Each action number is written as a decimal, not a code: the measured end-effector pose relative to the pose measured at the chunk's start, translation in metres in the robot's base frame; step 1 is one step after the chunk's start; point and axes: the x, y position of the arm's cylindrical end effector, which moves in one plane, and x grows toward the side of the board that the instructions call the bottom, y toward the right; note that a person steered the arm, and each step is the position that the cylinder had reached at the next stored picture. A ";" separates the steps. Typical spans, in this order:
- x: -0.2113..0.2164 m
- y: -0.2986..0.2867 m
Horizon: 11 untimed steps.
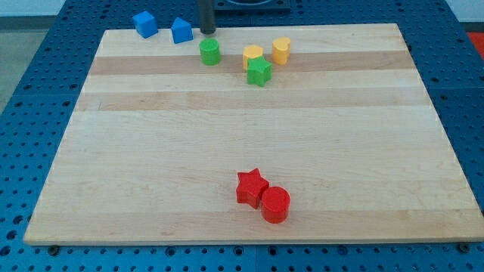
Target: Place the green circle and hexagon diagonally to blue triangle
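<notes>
My tip [206, 32] sits at the view's top, just above and beside the green circle [209, 52], between it and the blue triangle [181, 30]. No gripper on this rig, just a bare rod, so nothing to spread or pinch. Tip and green circle look apart, not touching.

Step in hand, as I judge it: approach for the first push on the blue triangle, with the green circle already close to it, down and to its right. The yellow hexagon [252, 56] lies farther to the view's right, touching or nearly touching the green star [259, 71]; hard to tell which. A yellow heart [281, 50] stands just beside it.

Next move likely needs a short nudge on the triangle, then a trip round to the hexagon's right side to push it left without dragging the star.

A blue cube [145, 23] sits at the bench [151, 151] corner, partly off the wood. Red star [251, 186] and red cylinder [275, 204] touch near the view's bottom, well apart from the rest. The bench is pale wood planks on a blue perforated base.
</notes>
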 end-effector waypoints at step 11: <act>0.070 0.148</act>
